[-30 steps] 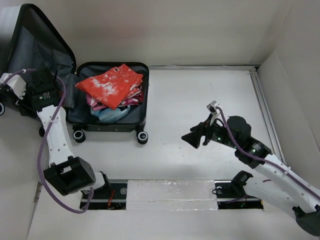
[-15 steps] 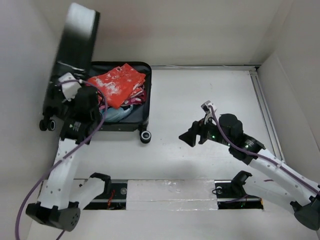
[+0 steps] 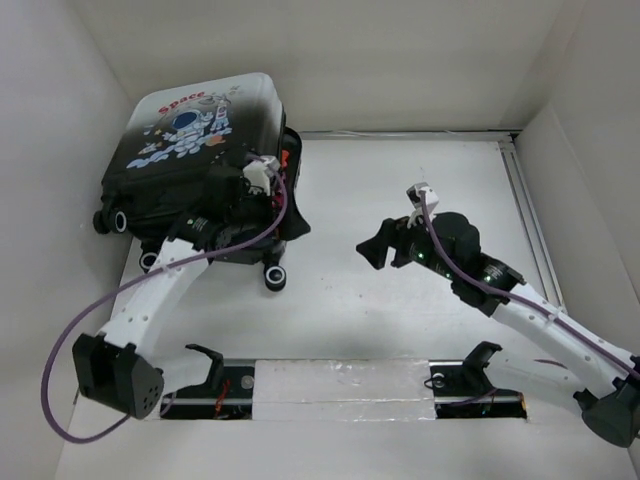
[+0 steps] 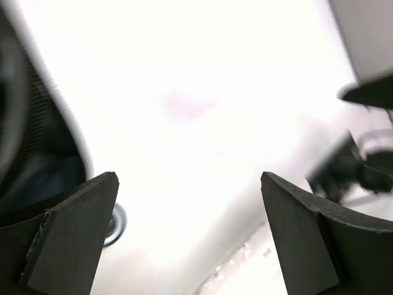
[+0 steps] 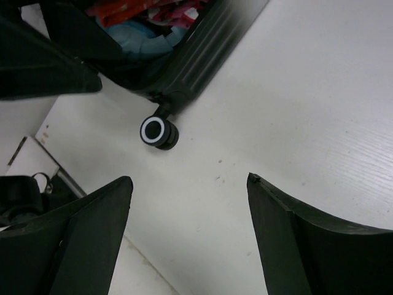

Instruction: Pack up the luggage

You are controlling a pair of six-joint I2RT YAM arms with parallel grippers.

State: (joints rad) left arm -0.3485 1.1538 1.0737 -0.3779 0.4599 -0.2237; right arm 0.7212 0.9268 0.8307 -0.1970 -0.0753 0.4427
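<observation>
Luggage (image 3: 190, 140) swung nearly shut; left pincer (image 4: 187, 181) now wide, right pincer (image 5: 189, 181) wide.

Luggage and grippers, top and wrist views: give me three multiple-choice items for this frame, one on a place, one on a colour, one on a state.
1. Where on the table does the luggage sit in the top view?
A) near right
B) far left
C) middle, between the arms

2. What colour is the "Space" print on its shell?
A) red
B) green
C) yellow

3. How is the right gripper?
A) shut on a wheel
B) shut on a garment
C) open, holding nothing

Key:
1 B: it fills the far left corner.
2 A: the lettering above the astronaut is red.
3 C: its own wrist view shows the jaws wide apart with only bare table between them.
</observation>
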